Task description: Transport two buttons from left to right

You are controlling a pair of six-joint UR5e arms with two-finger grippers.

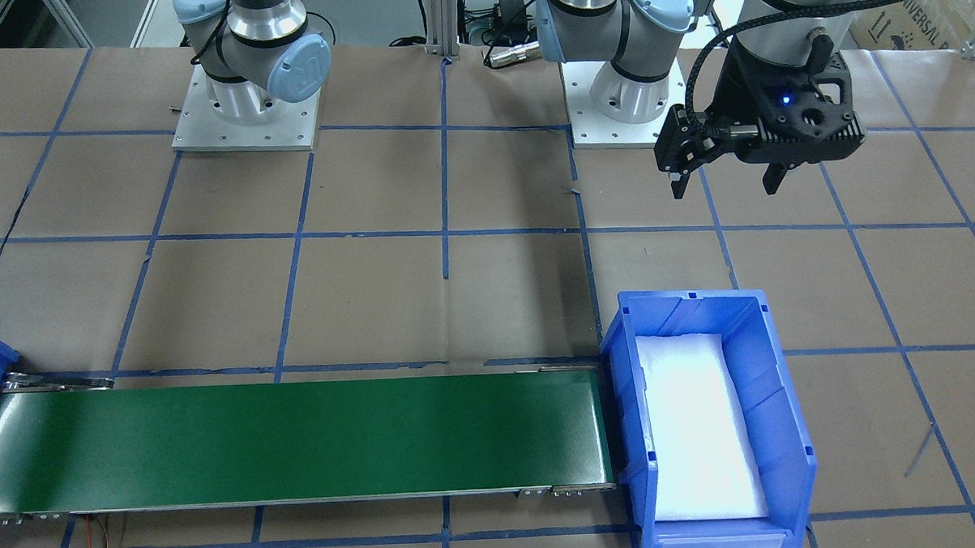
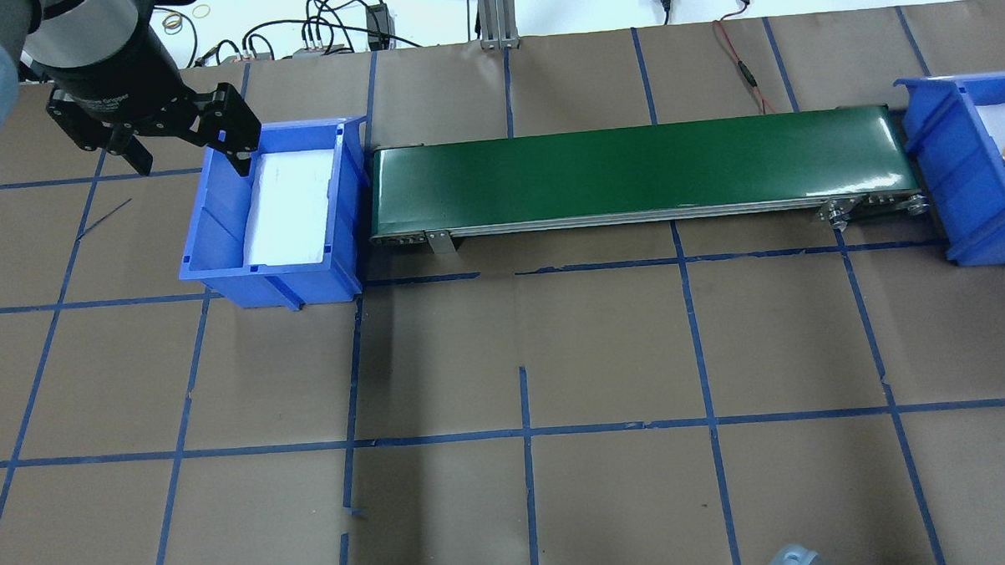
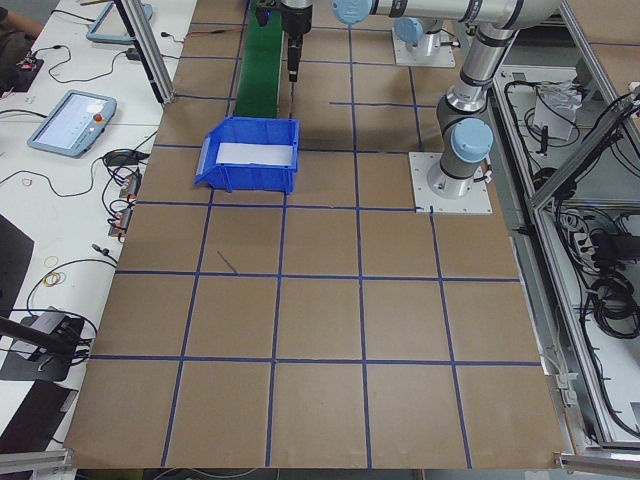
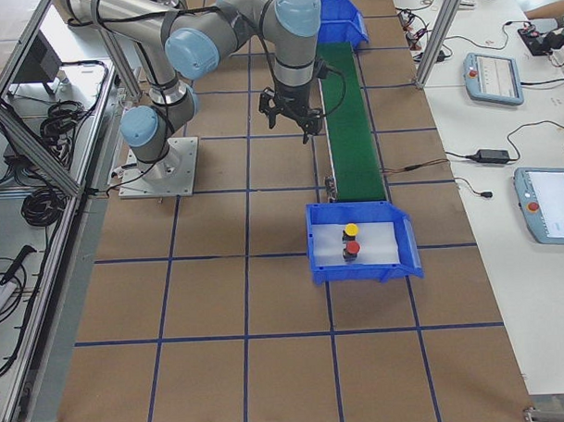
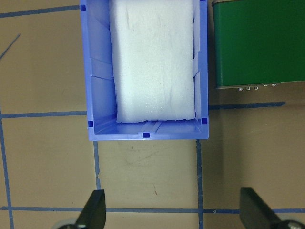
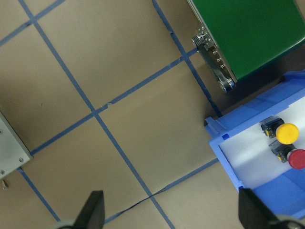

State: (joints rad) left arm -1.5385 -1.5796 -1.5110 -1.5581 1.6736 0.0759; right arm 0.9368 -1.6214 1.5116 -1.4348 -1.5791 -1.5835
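Note:
The yellow button (image 6: 287, 133) and the red button (image 6: 296, 158) lie side by side on white foam in the right blue bin (image 6: 228, 157). They also show in the exterior right view, the yellow one (image 4: 351, 230) and the red one (image 4: 353, 248). My right gripper (image 6: 171, 217) is open and empty, high above the table, beside the belt and away from that bin. My left gripper (image 1: 723, 180) is open and empty, raised on the robot's side of the left blue bin (image 1: 624, 366), which holds only white foam (image 5: 155, 62).
A green conveyor belt (image 2: 641, 169) runs between the left bin (image 2: 217, 242) and the right bin (image 2: 941, 158). The table is brown paper with blue tape lines. The arm base plates (image 1: 247, 112) stand behind. Cables lie along the far table edge (image 2: 327, 33).

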